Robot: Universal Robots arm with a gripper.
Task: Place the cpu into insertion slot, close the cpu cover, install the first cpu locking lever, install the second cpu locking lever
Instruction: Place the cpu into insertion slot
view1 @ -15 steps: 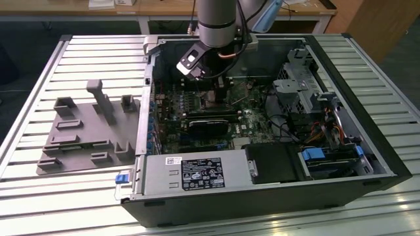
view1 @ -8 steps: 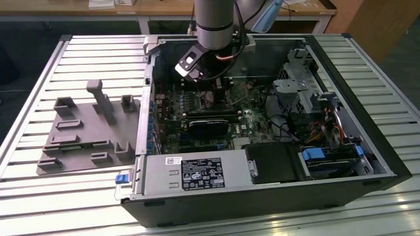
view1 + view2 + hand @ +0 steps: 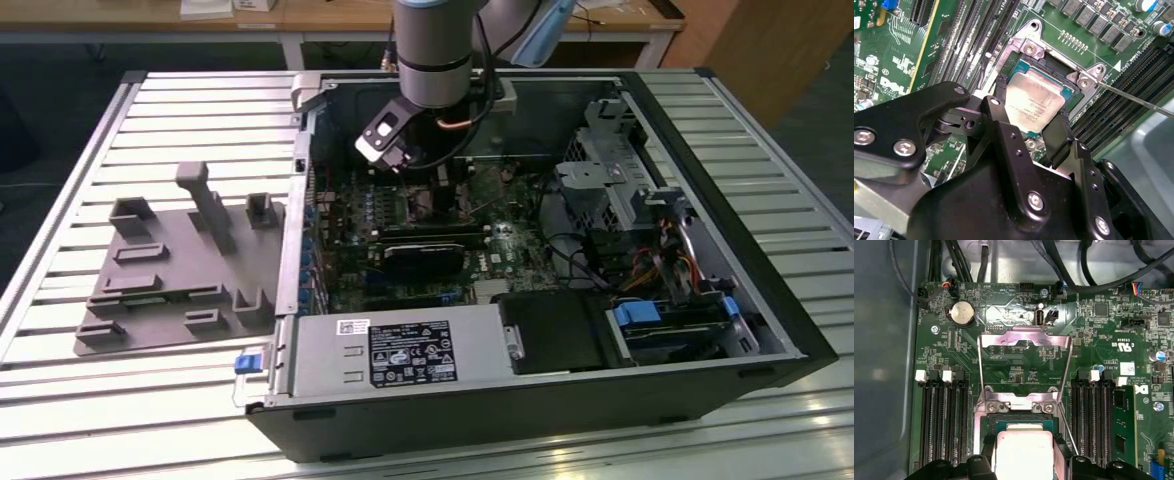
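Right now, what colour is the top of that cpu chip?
The cpu has a pale silver-grey metal top, seen best in the second wrist view.

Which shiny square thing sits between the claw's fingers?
The cpu, a solid flat chip pinched by the claw. The cover is a hollow frame, flipped open beyond it.

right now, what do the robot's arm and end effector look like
The arm is a silver-grey cylinder with a black band and a pale blue joint cap. A thin coppery cable loops at the wrist beside a small black-and-white box. The end effector is matte black and angular, with two flat fingers dotted with small holes and silver screws.
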